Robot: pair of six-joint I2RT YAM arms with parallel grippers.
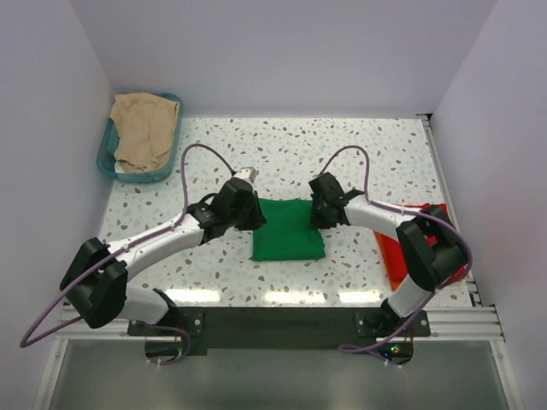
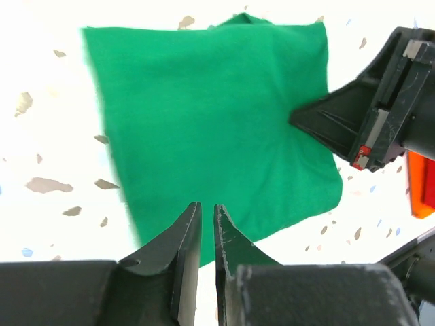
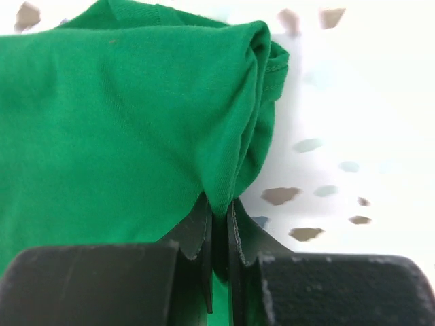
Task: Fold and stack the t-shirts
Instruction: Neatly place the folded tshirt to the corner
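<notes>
The bright green t-shirt point(image 1: 289, 231) lies folded into a rectangle in the middle of the table. It fills about half of each wrist view point(image 2: 211, 115). My left gripper point(image 1: 256, 215) is at the shirt's left edge; its jaws point(image 2: 207, 207) are almost together with nothing between them. My right gripper point(image 1: 319, 215) is at the shirt's right edge, shut point(image 3: 219, 207) on a bunched fold of green cloth. It also shows in the left wrist view point(image 2: 302, 120). The red-orange t-shirt point(image 1: 395, 248) lies at the right, mostly under the right arm.
A teal plastic basket point(image 1: 106, 155) holding a beige cloth point(image 1: 144, 128) stands at the back left corner. White walls close in the left, back and right sides. A metal rail point(image 1: 449, 196) runs along the table's right edge.
</notes>
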